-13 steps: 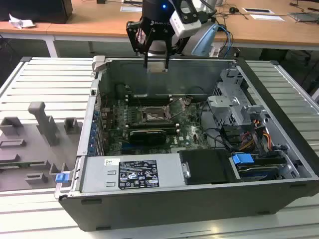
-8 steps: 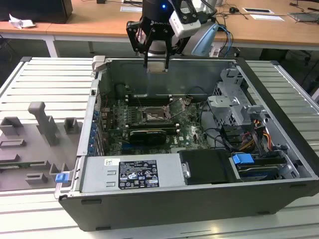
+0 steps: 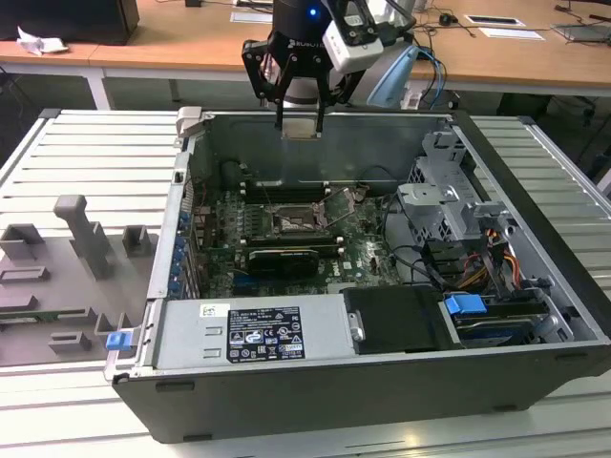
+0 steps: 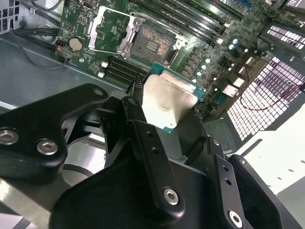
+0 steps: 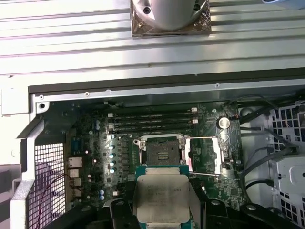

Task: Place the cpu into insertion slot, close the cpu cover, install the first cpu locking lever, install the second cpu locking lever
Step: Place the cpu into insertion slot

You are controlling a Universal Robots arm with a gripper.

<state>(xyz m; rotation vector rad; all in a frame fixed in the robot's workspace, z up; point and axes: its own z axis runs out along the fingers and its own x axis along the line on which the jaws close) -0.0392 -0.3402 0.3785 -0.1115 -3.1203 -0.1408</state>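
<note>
The gripper point(image 3: 301, 127) clamps the cpu point(image 4: 167, 102) above the open case point(image 3: 382, 391); the insertion slot point(image 5: 162, 153) lies bare, the cpu cover point(image 5: 206, 153) swung aside. Placement, seemingly, demands square alignment.

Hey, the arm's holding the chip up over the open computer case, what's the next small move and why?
Probably lower the silvery-grey square cpu toward the dark square insertion slot, keeping it level. The hand grips it high above the green motherboard, the slot's pin field lies bare, and the silvery metal cpu cover is flipped open beside it.
</note>
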